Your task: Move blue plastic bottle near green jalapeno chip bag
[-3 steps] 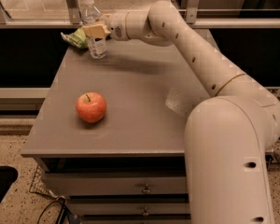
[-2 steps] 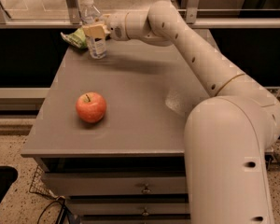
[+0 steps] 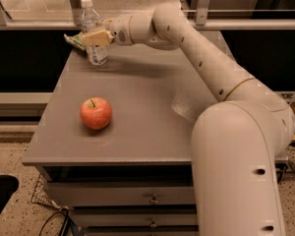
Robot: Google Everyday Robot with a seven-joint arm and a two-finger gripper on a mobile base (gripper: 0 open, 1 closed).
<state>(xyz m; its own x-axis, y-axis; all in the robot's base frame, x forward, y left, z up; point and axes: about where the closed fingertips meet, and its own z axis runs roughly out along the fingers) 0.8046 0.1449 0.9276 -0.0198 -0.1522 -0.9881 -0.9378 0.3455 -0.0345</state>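
- table (image 3: 152, 112): the blue plastic bottle (image 3: 90, 19) stands upright at its 11 o'clock corner
- blue plastic bottle: likely light, thin-walled and slick; best held gently at the label, mid-body
- green jalapeno chip bag (image 3: 74, 39): soft, just beside the bottle at 9 o'clock
- gripper (image 3: 92, 38): opening around the bottle's middle

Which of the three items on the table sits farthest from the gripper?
The round red apple, alone at front-left. The clear blue-labelled plastic bottle and crumpled green chip bag are at the gripper, back-left.
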